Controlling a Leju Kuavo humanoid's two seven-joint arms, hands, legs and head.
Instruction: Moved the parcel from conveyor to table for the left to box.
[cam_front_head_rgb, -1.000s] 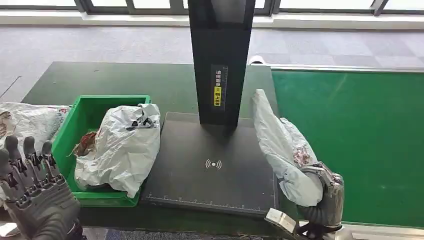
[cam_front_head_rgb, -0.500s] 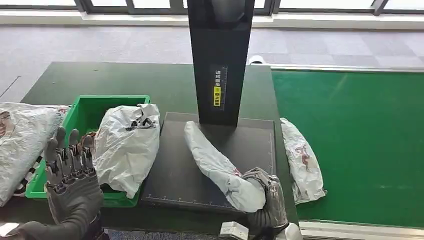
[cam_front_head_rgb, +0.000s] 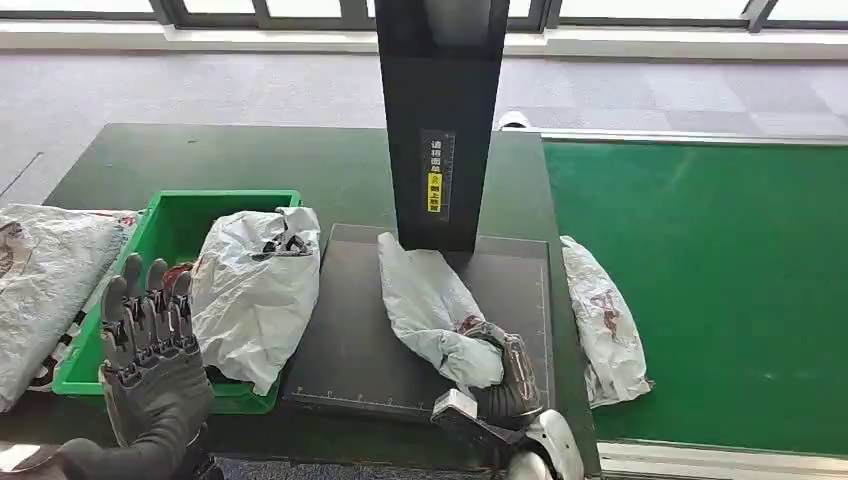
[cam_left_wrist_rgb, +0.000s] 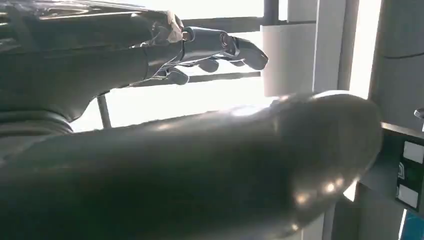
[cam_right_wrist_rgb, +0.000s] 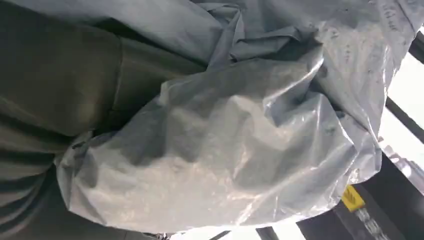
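Yellow label text too small

Parcel: thin crinkled plastic film, pale grey, glossy highlights. Bag in crate, centre left: same wrinkled film; crate is smooth green plastic. Pad, centre: matt black. Belt, right: matt green, fine texture. Right hand: dark fingers with sheen. Left hand: matt dark grey.
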